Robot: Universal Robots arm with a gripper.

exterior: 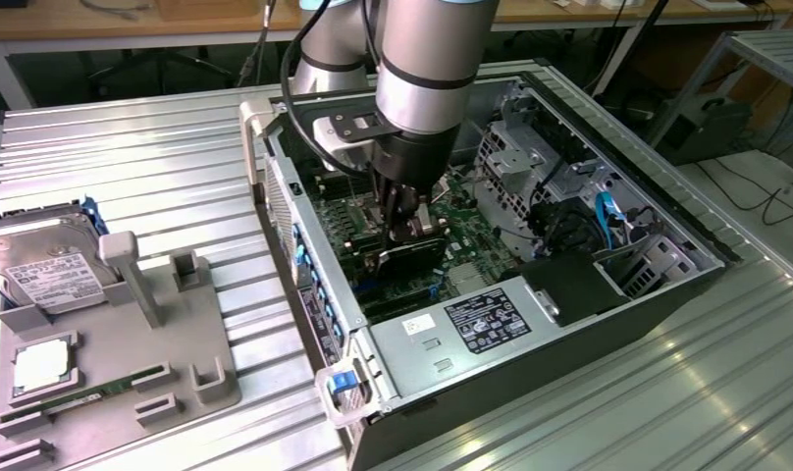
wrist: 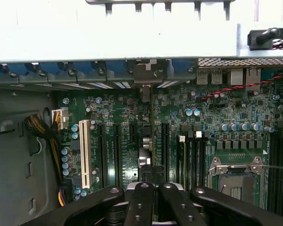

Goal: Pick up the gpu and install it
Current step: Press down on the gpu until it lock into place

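The gpu (exterior: 414,257), a slim dark card with a black cooler, stands on edge inside the open computer case (exterior: 632,186), just over the green motherboard (exterior: 473,238). My gripper (exterior: 407,228) reaches down into the case and is shut on the card's upper edge. In the wrist view the gpu (wrist: 152,136) appears edge-on as a thin dark line running between the expansion slots toward the rear bracket openings (wrist: 148,73), with the black fingers (wrist: 141,202) pressed against it on both sides. Whether the card's connector sits in a slot is hidden.
A grey parts tray (exterior: 174,343) lies at the exterior view's left, carrying a silver hard drive (exterior: 50,277), a processor (exterior: 40,365) and a green memory stick (exterior: 70,402). Inside the case are a white slot (wrist: 85,153), a processor socket (wrist: 236,181), a labelled power supply (exterior: 482,319) and blue cables (exterior: 608,221).
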